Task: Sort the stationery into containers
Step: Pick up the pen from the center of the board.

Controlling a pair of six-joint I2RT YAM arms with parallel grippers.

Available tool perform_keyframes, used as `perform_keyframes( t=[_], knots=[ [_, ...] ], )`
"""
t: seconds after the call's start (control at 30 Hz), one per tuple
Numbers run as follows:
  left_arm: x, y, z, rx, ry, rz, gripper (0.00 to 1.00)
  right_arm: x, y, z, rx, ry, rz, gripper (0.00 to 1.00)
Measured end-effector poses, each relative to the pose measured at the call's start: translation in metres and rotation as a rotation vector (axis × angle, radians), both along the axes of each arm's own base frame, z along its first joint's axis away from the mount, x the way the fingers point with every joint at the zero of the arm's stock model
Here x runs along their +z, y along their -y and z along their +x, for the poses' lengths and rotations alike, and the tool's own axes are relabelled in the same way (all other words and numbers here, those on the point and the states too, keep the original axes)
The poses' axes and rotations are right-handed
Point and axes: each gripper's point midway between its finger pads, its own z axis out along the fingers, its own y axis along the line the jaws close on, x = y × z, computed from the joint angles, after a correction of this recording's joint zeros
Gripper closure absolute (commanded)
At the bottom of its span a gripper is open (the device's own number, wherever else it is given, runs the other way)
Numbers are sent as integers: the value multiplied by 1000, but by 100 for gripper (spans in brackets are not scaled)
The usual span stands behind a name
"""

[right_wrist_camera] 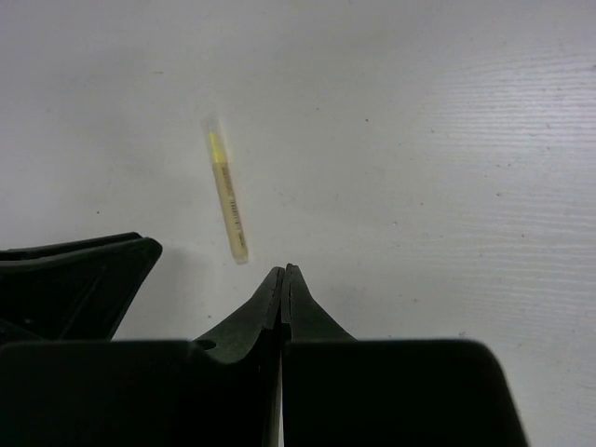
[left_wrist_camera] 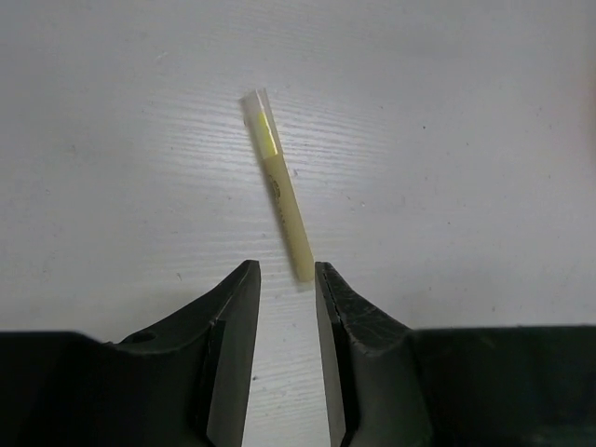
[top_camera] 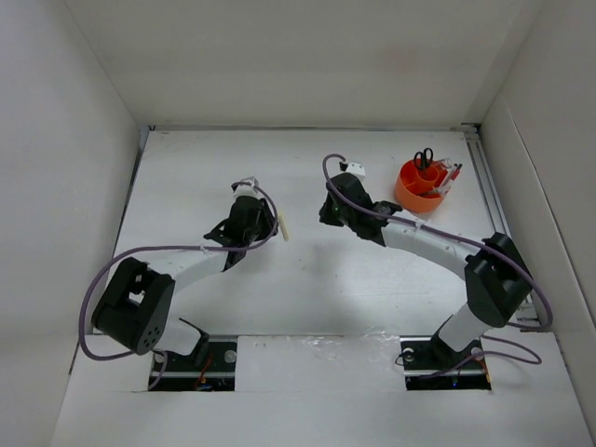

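A pale yellow-green marker (left_wrist_camera: 277,184) lies on the white table, also visible from above (top_camera: 282,226) and in the right wrist view (right_wrist_camera: 228,197). My left gripper (left_wrist_camera: 285,270) is open and empty. The marker's near end lies just at the gap between its fingertips, nearer the right one. My right gripper (right_wrist_camera: 282,272) is shut and empty, a short way to the right of the marker (top_camera: 328,216). The round orange organiser (top_camera: 410,194) stands at the back right. It holds black-handled scissors (top_camera: 424,157) and pink/red pens (top_camera: 452,174). The dark grey stick is not in view.
White walls enclose the table on three sides. Purple cables (top_camera: 438,233) run along both arms. One finger of my left gripper (right_wrist_camera: 84,279) shows at the left edge of the right wrist view.
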Motion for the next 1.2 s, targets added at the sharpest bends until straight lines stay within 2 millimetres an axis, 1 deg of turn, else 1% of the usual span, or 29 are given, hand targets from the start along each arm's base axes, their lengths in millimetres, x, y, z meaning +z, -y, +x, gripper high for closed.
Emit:
perform_keyframes(
  t=[0.1, 0.17, 0.2, 0.3, 0.33, 0.4, 0.43, 0.47, 0.57, 0.67, 0.8, 0.87, 0.97, 1.0, 1.1, 1.13, 1.17, 1.2],
  knots=[
    [-6, 8, 4, -5, -28, 13, 68, -16, 9, -1, -17, -43, 8, 100],
    [-11, 20, 7, -17, -44, 36, 65, -24, 12, 0, -20, -69, 12, 100],
    [-13, 28, 7, -31, -51, 45, 64, -26, 12, 0, -20, -79, 16, 100],
    [-22, 49, 9, -59, -76, 78, 64, -27, 9, -1, -10, -90, 30, 100],
    [-26, 53, 9, -63, -84, 86, 62, -26, 8, -1, -5, -89, 36, 96],
    [-34, 53, 8, -53, -103, 105, 61, -26, 6, -2, 0, -87, 50, 92],
    [-38, 49, 7, -43, -116, 117, 61, -25, 7, -3, 0, -86, 55, 87],
    [-42, 46, 7, -31, -127, 130, 61, -24, 8, -3, -2, -86, 61, 84],
    [-48, 39, 7, -4, -147, 159, 61, -19, 13, -4, -12, -79, 83, 78],
    [-50, 33, 6, 23, -148, 187, 60, -12, 22, -1, -34, -62, 114, 73],
    [-51, 32, 5, 37, -145, 207, 60, -5, 33, 2, -55, -58, 162, 73],
    [-54, 31, 5, 41, -151, 219, 60, -1, 35, 6, -58, -52, 184, 73],
    [-60, 32, 11, 51, -154, 241, 66, 1, 36, 9, -59, -53, 204, 73],
    [-60, 33, 14, 52, -152, 241, 71, 0, 36, 8, -55, -57, 207, 72],
    [-61, 32, 16, 61, -148, 250, 80, -2, 35, 6, -49, -65, 213, 69],
    [-61, 31, 16, 62, -149, 254, 91, -2, 35, 6, -48, -68, 215, 67],
    [-61, 30, 16, 64, -150, 258, 97, -2, 35, 6, -48, -68, 217, 66],
    [-61, 30, 16, 66, -150, 261, 100, -1, 34, 6, -46, -67, 221, 64]
  ],
)
